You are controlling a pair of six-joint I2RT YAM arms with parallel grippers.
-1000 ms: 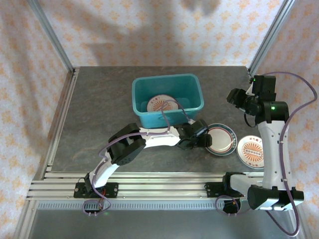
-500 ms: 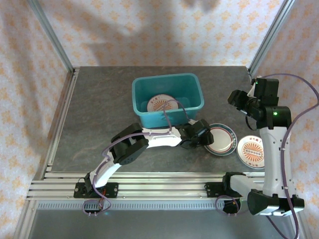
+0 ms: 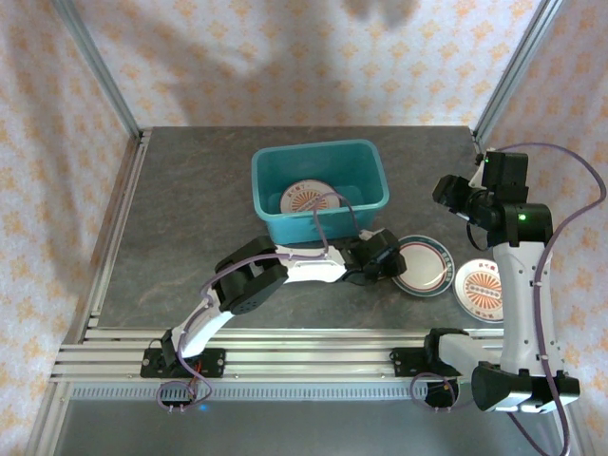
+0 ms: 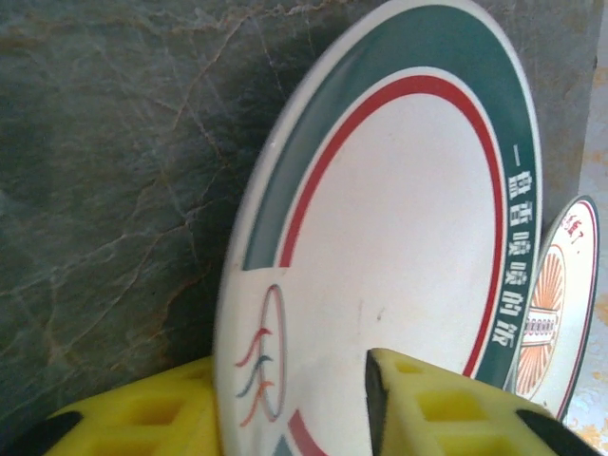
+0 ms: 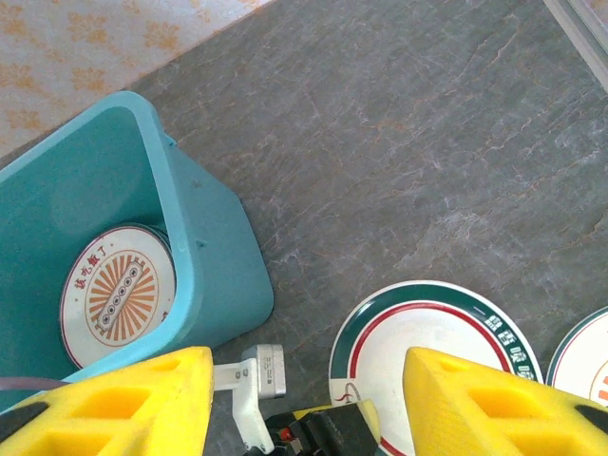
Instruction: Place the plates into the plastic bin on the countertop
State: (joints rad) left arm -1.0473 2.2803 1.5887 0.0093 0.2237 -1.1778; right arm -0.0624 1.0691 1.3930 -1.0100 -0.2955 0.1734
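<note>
A green-and-red-rimmed plate [image 3: 425, 266] [image 4: 399, 218] [image 5: 437, 328] lies on the countertop [image 3: 190, 209] just right of the teal plastic bin [image 3: 318, 151] [image 5: 204, 256]. My left gripper [image 3: 393, 265] [image 4: 293, 394] reaches across to the plate's left edge. Its yellow fingers [image 4: 446, 408] straddle the rim, one under it and one above the white face. An orange sunburst plate [image 3: 306, 198] [image 5: 114, 294] rests inside the bin. Another orange plate [image 3: 481, 288] [image 4: 556, 313] lies further right. My right gripper [image 3: 454, 195] [image 5: 304, 370] hovers open above, holding nothing.
Aluminium rails [image 3: 114, 256] frame the countertop on the left and at the front. The right arm's upright links [image 3: 518, 285] stand over the orange plate's right side. The left arm [image 3: 285, 271] stretches along the front of the bin.
The left gripper's fingers have closed in on the green-rimmed plate's edge while the arm edged slightly right. The right arm shifted a little. The plates lie where they were.
</note>
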